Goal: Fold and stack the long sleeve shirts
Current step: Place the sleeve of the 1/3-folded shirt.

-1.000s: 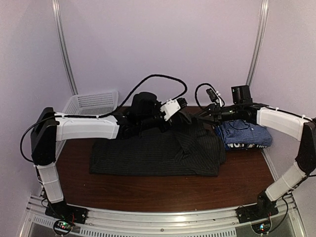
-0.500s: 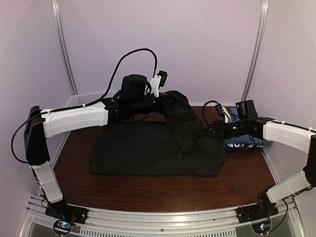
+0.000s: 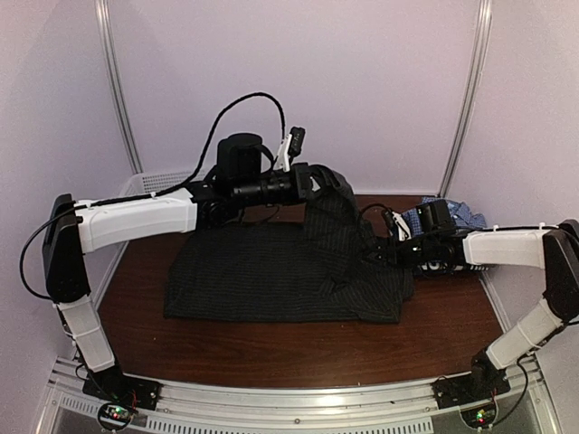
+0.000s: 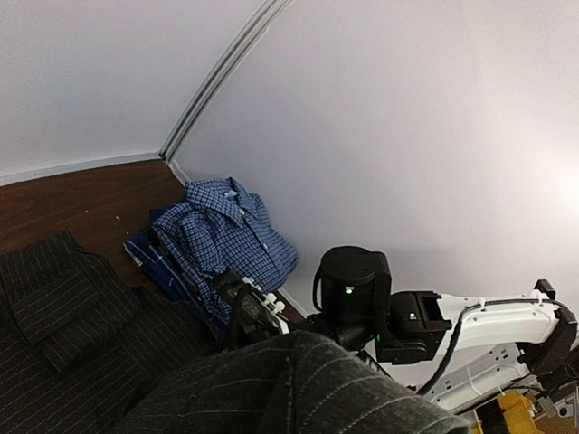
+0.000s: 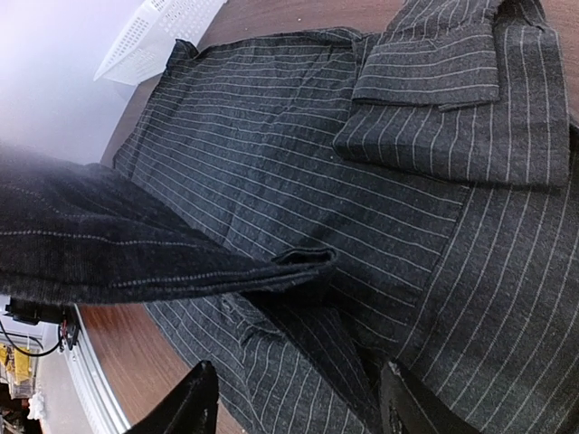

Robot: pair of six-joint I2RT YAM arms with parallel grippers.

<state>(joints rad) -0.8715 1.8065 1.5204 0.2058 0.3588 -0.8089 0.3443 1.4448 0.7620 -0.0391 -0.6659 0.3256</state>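
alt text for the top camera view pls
The left arm holds one side of a black shirt up off the brown table in its jaws, the rest lying flat. The right arm reaches low to the shirt's right edge, with a blue checked shirt lying behind it.

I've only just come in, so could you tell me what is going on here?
The left gripper holds one side of the black pinstriped cloth shirt raised above the brown wooden table, mid-fold. The right gripper sits open, low over the shirt's right edge. A folded blue-white checked shirt lies beside it.
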